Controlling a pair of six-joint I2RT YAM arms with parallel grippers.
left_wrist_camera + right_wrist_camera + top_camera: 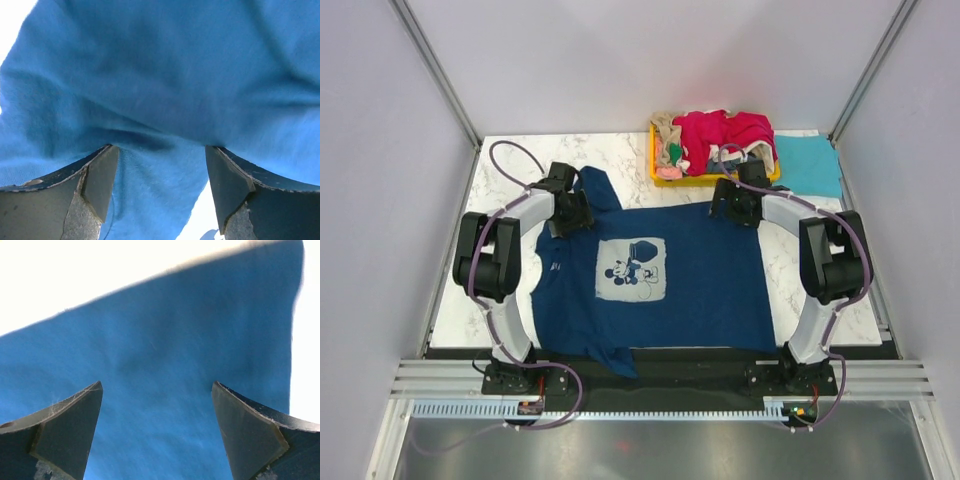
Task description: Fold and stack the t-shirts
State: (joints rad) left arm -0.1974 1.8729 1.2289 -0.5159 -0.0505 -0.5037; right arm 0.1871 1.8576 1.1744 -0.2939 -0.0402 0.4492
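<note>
Both left claw (159, 150) and right claw (157, 385) gape (released) over one navy t-shirt (710, 270).

We see a white marble-patterned table (620, 160) with a shallow yellow tray (654, 150) toward its far right. Slanted metal posts (435, 70) frame a pale back wall (640, 60), and a ribbed silver rail (420, 378) runs along the near edge.

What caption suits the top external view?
Open left hand and right hand at far edge of flat navy cloth Mickey t-shirt; yellow plastic tray behind.
</note>
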